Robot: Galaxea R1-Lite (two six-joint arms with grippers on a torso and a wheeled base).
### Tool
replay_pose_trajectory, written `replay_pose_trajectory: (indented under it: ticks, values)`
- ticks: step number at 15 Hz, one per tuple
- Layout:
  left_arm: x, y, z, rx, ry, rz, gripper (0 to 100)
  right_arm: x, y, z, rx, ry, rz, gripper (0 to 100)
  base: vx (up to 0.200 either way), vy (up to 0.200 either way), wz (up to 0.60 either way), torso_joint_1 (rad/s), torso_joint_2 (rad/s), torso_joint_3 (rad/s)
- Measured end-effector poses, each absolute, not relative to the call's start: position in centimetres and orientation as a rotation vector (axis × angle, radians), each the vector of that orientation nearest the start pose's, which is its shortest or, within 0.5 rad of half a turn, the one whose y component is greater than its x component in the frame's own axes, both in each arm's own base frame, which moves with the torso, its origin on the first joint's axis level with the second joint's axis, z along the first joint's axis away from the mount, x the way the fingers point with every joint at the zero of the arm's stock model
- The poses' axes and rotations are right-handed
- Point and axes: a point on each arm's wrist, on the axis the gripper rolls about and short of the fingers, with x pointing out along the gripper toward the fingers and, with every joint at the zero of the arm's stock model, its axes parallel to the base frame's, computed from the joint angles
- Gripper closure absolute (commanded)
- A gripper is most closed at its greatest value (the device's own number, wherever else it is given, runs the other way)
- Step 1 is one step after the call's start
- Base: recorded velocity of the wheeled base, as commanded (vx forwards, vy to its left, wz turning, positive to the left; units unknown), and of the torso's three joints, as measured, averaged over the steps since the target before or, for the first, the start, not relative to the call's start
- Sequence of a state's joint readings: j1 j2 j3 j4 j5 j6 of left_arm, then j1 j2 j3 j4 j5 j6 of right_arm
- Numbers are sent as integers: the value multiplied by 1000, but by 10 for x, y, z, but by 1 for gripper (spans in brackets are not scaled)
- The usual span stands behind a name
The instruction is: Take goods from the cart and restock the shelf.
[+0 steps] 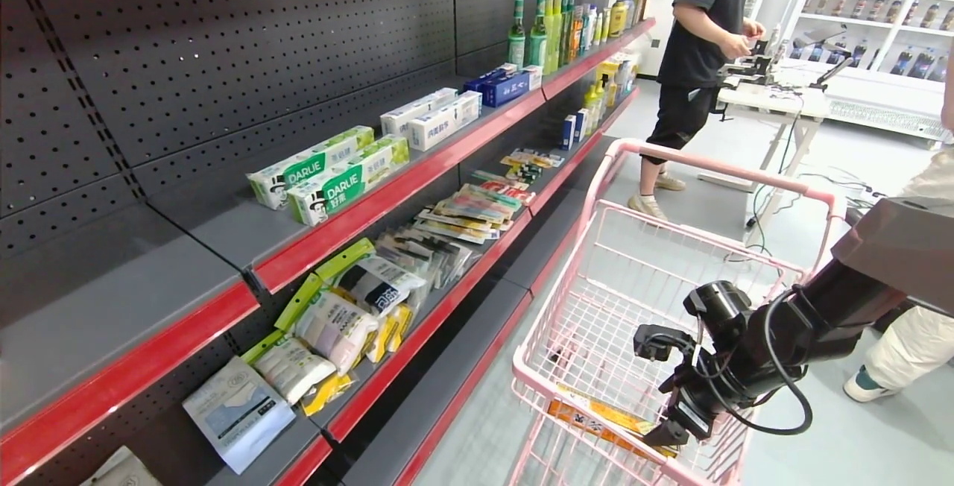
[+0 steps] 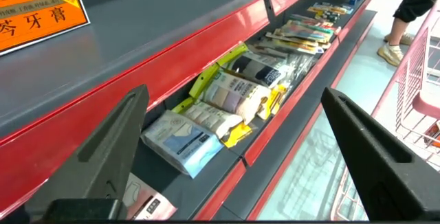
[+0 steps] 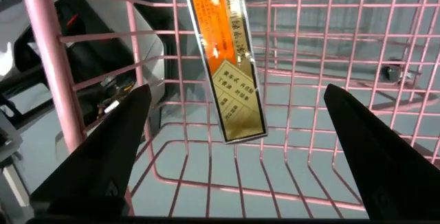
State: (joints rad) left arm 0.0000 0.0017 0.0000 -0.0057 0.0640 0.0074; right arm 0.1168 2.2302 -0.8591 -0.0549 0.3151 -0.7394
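While in the pink wire cart (image 3: 41, 66), right end effector (image 3: 235, 97), fingers apart, facing a long glossy orange box (image 3: 218, 28).

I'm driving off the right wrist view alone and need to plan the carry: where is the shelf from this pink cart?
Observer: The shelf stands on the robot's left of the cart.
Operator: Room there for this orange box?
Observer: Probably; its upper board is bare nearer the robot than the green toothpaste boxes.
Operator: Left hand?
Observer: The left hand is open and empty, facing packets one level below that board.
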Motion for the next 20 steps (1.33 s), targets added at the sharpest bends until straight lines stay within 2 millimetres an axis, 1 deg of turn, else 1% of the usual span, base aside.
replay_pose_trajectory:
  ticks: [4, 6, 13, 17, 20]
  values:
    - [-23, 1, 76, 8, -4, 64, 0, 311, 53, -22, -499, 1125, 859, 0, 0, 0, 0, -7, 13, 10]
    - [-23, 1, 76, 8, -3, 63, 0, 312, 54, -24, -501, 1125, 864, 0, 0, 0, 0, -98, 259, 154]
    - [-23, 1, 76, 8, -4, 64, 0, 314, 55, -27, -506, 1130, 868, 0, 0, 0, 0, -14, 41, 26]
    - [-23, 1, 76, 8, -3, 64, 0, 314, 55, -29, -505, 1136, 869, 0, 0, 0, 0, -120, 336, 205]
    - [-23, 1, 76, 8, -4, 64, 0, 317, 55, -28, -507, 1125, 865, 0, 0, 0, 0, -28, 95, 58]
